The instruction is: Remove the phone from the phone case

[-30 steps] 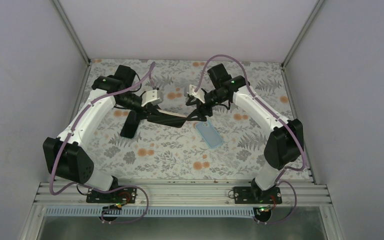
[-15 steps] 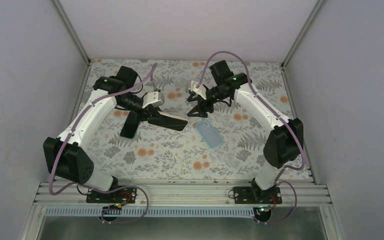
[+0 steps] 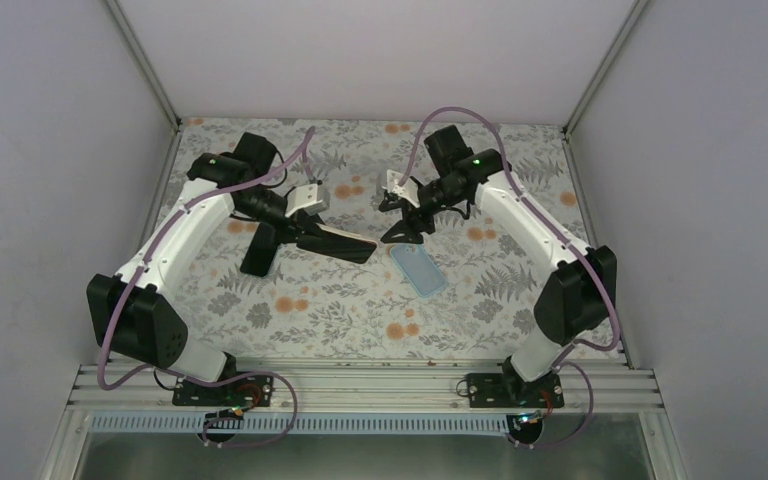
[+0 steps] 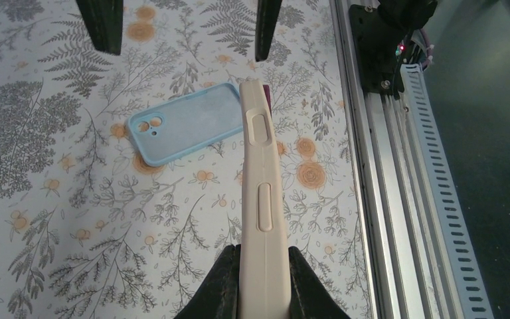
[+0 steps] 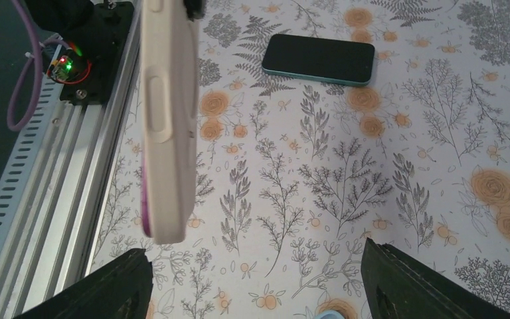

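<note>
My left gripper (image 3: pixel 312 232) (image 4: pixel 260 269) is shut on the near end of a beige phone case with a phone in it (image 3: pixel 345 243) (image 4: pixel 259 179), held edge-up above the table. In the right wrist view the case (image 5: pixel 167 113) shows a purple edge. My right gripper (image 3: pixel 403 214) (image 5: pixel 259 292) is open and empty, a short way off the case's free end. Its fingers (image 4: pixel 101 26) show at the top of the left wrist view.
An empty light-blue case (image 3: pixel 418 269) (image 4: pixel 186 131) lies open side up on the floral table below the right gripper. A dark phone (image 3: pixel 258 250) (image 5: pixel 319 58) lies flat under the left arm. The metal rail (image 3: pixel 360 385) runs along the near edge.
My right gripper has barely moved near the free end of the beige case, and stands clear of it. The left gripper still holds the case in place.
</note>
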Action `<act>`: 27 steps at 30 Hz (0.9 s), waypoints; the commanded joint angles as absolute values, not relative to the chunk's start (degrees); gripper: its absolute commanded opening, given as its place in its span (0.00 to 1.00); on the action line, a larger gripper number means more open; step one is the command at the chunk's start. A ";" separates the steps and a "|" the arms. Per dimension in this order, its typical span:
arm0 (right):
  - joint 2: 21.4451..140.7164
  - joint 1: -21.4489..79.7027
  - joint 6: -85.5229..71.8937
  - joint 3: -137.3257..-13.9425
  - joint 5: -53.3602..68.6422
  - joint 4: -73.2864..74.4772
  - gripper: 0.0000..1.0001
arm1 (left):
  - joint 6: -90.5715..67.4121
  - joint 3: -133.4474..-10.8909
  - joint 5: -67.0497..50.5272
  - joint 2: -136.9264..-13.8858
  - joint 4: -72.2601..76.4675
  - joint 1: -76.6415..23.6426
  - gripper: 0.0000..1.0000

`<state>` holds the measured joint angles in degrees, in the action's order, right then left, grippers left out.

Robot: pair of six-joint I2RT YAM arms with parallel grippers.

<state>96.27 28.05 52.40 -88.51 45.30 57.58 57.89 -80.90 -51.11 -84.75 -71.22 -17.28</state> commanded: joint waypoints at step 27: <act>97.29 28.24 51.54 -87.42 48.78 55.27 0.78 | 58.24 -81.45 -53.95 -83.12 -69.79 -17.54 0.02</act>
<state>96.92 29.30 51.81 -87.24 46.59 55.96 57.80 -80.88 -50.96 -84.75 -70.02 -17.28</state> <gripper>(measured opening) 0.782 0.121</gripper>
